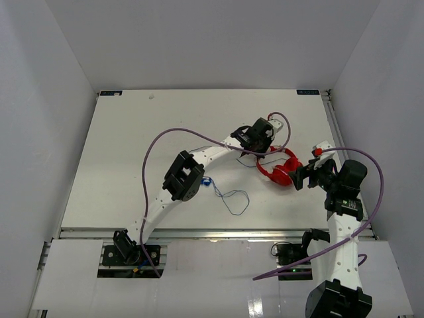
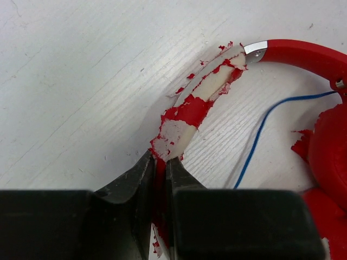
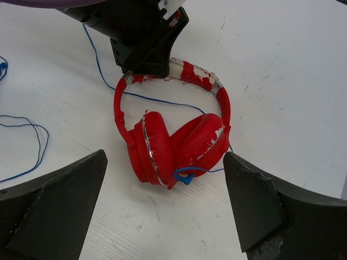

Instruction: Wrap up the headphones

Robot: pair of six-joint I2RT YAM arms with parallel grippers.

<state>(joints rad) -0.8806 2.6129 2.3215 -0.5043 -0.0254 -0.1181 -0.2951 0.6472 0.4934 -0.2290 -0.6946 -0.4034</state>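
White table [image 1: 132,165], enclosed by three plain white walls [image 1: 218,40], bears one red headphones [image 1: 278,169] at three o'clock of centre, two earcups [image 3: 157,149], headband [image 2: 190,111] clamped by the left gripper [image 2: 161,165], right gripper [image 3: 162,162] gaping empty beside them.

headphones [image 3: 157,146]: red coating flaking | table [image 2: 81,81]: white grained wood

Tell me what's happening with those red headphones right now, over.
Left tool shut on the headband. Right tool open, facing the headphones, not touching. Cable loose on the table, not wound. Nothing blocking seen.
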